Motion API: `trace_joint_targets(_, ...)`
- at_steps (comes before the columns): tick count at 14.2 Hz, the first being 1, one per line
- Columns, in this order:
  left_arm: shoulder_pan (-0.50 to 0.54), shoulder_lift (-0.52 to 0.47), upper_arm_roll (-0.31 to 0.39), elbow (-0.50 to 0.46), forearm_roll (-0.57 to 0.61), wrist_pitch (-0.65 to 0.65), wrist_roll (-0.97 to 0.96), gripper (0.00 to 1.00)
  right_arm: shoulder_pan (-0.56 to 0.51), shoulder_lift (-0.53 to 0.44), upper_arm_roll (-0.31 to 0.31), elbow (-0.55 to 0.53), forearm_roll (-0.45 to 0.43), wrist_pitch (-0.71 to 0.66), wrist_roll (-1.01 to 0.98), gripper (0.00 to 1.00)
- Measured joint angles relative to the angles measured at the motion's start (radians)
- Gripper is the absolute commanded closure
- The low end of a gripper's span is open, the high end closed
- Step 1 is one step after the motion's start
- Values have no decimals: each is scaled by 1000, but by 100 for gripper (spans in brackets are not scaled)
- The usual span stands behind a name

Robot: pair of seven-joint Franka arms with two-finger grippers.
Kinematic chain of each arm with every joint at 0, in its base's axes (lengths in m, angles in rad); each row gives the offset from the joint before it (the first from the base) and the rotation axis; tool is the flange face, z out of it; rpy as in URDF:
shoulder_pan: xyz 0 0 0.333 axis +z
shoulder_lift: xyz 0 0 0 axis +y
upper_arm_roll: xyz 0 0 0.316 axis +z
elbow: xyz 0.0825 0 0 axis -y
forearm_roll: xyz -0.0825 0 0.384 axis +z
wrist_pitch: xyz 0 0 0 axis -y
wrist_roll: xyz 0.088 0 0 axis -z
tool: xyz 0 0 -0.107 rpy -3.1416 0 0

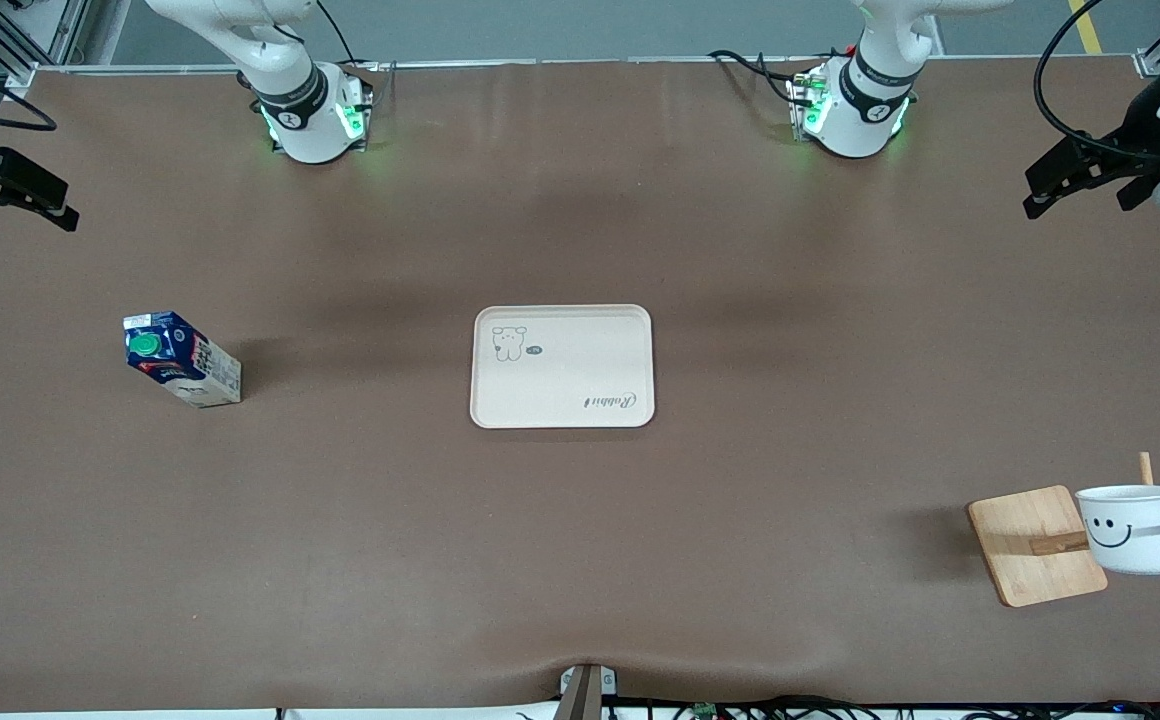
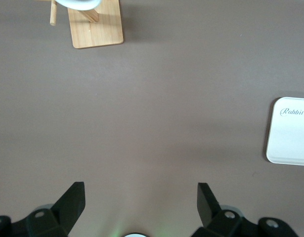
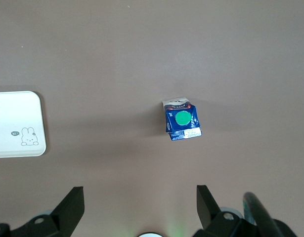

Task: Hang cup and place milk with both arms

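Note:
The milk (image 1: 183,359) is a small carton with a dark blue top and green cap, standing on the brown table toward the right arm's end. It also shows in the right wrist view (image 3: 181,121). The cup (image 1: 1132,528), white with a black smiley and black handle, hangs on a wooden rack (image 1: 1034,545) near the front camera at the left arm's end. Only its white edge (image 2: 77,4) shows in the left wrist view. My left gripper (image 1: 1040,195) is open and empty, raised over the table's left-arm end. My right gripper (image 1: 62,205) is open and empty, raised over the right-arm end.
A cream tray (image 1: 562,366) with a rabbit drawing lies at the table's middle. It also shows in the left wrist view (image 2: 290,131) and the right wrist view (image 3: 16,123). The rack's wooden base (image 2: 95,24) shows in the left wrist view.

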Motion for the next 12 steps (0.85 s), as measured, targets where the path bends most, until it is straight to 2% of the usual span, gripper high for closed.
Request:
trace_joint_targets(3,-1,4,0,-2,-32,6,0,0,0,1,0,0,0,0,0,0)
trace_joint_targets(12,8,29,8,10,-34,23,0,0,0,1,0,0,0,18,0,0)
